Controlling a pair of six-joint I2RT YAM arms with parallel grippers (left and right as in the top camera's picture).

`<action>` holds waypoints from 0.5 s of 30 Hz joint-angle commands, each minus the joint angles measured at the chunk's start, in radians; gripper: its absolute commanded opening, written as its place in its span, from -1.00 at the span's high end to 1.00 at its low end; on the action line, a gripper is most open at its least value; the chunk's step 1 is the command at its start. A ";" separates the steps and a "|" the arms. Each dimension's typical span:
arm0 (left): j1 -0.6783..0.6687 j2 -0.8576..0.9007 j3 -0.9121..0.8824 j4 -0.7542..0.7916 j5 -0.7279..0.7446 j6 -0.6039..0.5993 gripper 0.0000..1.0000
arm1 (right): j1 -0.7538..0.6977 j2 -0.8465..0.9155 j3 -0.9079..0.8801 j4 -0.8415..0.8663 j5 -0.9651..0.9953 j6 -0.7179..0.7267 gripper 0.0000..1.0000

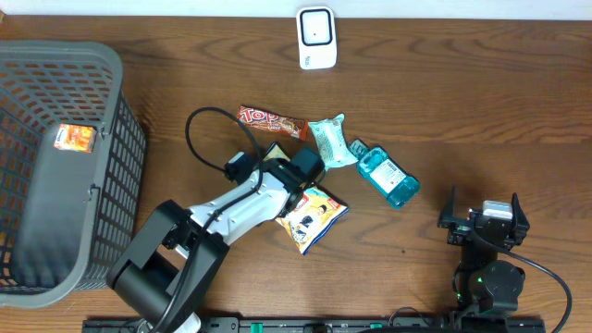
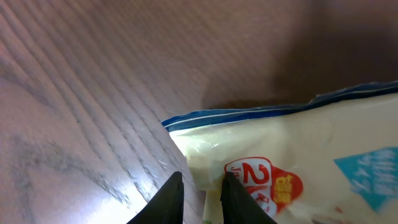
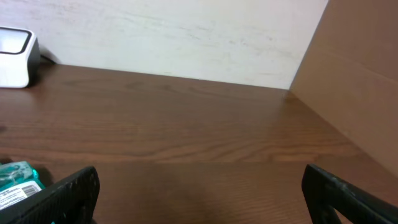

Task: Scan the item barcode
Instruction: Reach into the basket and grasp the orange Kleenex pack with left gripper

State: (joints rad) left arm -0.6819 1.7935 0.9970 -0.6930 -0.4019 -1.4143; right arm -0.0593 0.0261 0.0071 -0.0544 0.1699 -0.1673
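Glossy yellow film, crinkled and sealed with a blue-striped edge, makes up the snack bag (image 1: 317, 215) (image 2: 323, 155), which lies flat on the dark wood-grain table (image 1: 462, 92). The left gripper (image 1: 301, 190) (image 2: 202, 186) is down on the bag's upper-left edge, its black tapered fingers (image 2: 171, 199) drawn narrow with a thin strip of the film between them. Beyond it lie a red bar (image 1: 271, 121), a teal pouch (image 1: 330, 141) and a boxy teal pack (image 1: 388, 178). A white rounded scanner (image 1: 315, 37) stands at the far edge. The right gripper (image 1: 483, 211) (image 3: 205, 199) is spread wide over bare wood, well apart from the bag.
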 commanded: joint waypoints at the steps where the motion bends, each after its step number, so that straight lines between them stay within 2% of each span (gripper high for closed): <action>1: 0.010 0.011 -0.026 0.000 -0.002 -0.013 0.56 | -0.002 0.000 -0.002 -0.002 0.004 -0.010 -0.99; 10: 0.009 -0.038 -0.023 -0.063 0.093 -0.012 0.56 | -0.002 0.000 -0.002 -0.003 0.004 -0.010 -0.99; 14: 0.009 -0.141 -0.017 -0.113 0.048 -0.012 0.31 | -0.002 0.000 -0.002 -0.003 0.004 -0.010 -0.99; 15: 0.009 -0.177 -0.017 -0.118 0.039 0.000 0.17 | -0.002 0.000 -0.002 -0.003 0.004 -0.010 -0.98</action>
State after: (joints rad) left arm -0.6765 1.7111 0.9829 -0.7940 -0.3393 -1.4128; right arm -0.0593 0.0261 0.0071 -0.0544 0.1699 -0.1673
